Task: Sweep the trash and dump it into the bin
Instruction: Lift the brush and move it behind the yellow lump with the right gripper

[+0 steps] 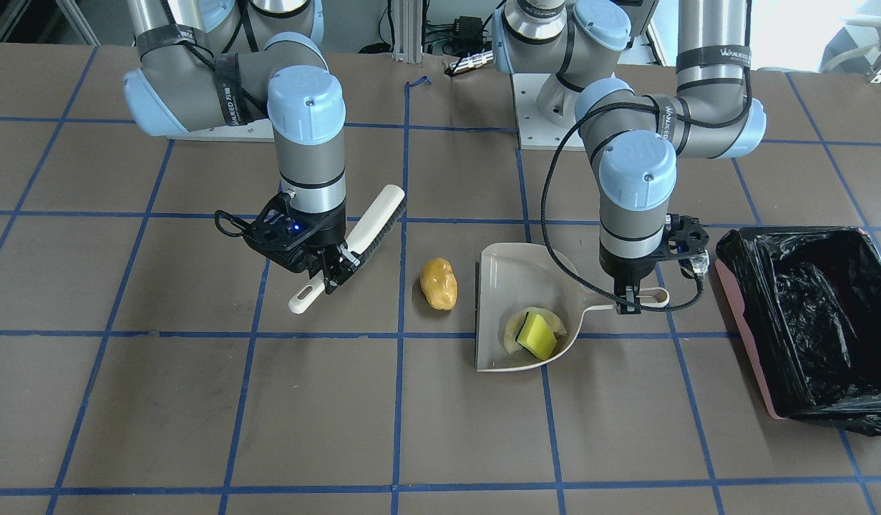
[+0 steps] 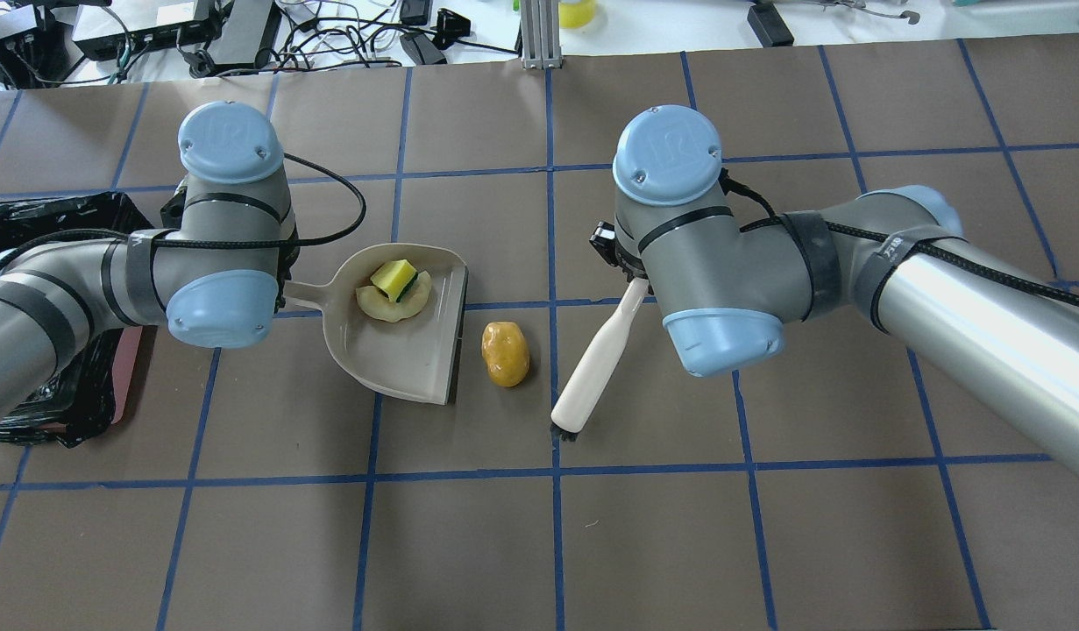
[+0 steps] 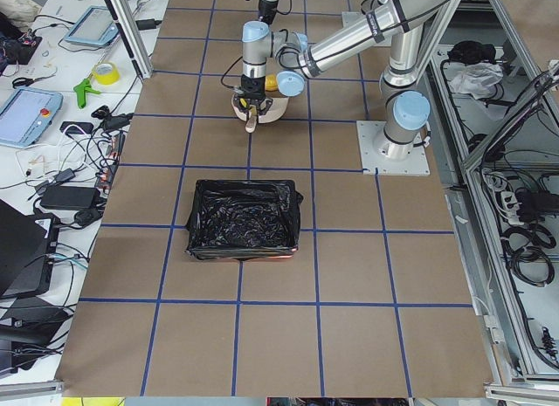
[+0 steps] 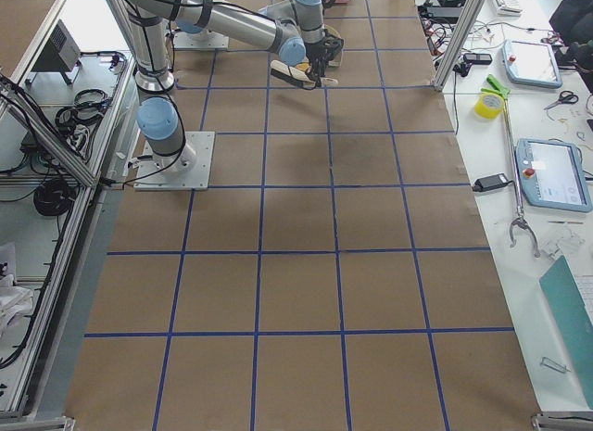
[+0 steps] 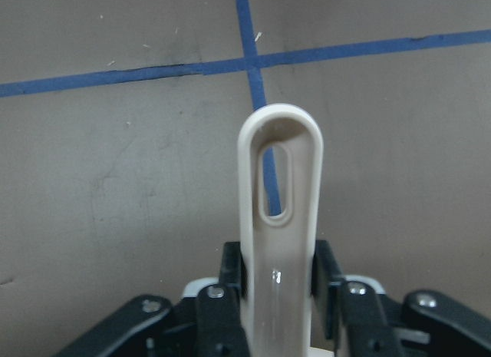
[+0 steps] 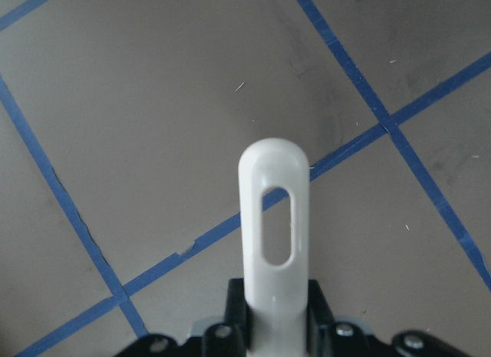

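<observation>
Our left gripper (image 1: pixel 630 300) is clamped on the handle of the beige dustpan (image 1: pixel 504 286), and our right gripper (image 1: pixel 333 275) grips the white brush (image 1: pixel 372 222) partway along its handle. The yellow sponge (image 1: pixel 537 336) sits on the pale beige piece (image 1: pixel 515 343) deep in the pan. The potato-like lump (image 1: pixel 439 284) lies on the table (image 1: pixel 197 415) at centre frame in the front view, just beside the pan's straight open edge but apart from it. The brush is to its left.

We see the lump as the main risk. It is rounded, so an off-centre push from the brush may roll it toward the top or bottom of the frame, past the pan's mouth. It could also stall against the lip, and a hard stroke might then shove the pan itself and twist the handle in our grip. From these views we cannot tell whether the bristles touch the table.

The dump carries a second risk. The sponge is only perched, so tipping the pan before it is over the bin (image 1: pixel 805 307) would drop it short. The bin sits at the right edge of the front view, partly cut off, and its crinkled black bag (image 1: pixel 869 422) spills over the rim, where the pan could snag.

Open room lies across the lower half of that frame, and a bare strip separates the pan's handle from the bin.
</observation>
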You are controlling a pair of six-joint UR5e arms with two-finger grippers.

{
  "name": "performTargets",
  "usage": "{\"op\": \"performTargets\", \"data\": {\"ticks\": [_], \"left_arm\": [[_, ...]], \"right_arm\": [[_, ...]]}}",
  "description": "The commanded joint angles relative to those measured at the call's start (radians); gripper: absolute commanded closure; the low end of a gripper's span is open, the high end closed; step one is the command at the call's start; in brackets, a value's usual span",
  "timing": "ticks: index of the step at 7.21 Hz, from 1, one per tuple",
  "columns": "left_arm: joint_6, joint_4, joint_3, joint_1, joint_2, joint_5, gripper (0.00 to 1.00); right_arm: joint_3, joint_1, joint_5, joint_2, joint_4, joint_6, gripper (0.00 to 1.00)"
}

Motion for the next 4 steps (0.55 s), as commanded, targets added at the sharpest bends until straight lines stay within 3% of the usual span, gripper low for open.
{"op": "performTargets", "data": {"ticks": [1, 4], "left_arm": [[-0.007, 0.094, -0.069, -0.009, 0.023, -0.004, 1.0], [-0.01, 0.192, -0.114, -0.023, 0.014, -0.004, 1.0]], "right_arm": [[0.001, 0.011, -0.025, 0.023, -0.01, 0.024, 0.84], [-0.052, 0.018, -0.023, 0.116, -0.114, 0.01, 0.83]]}}
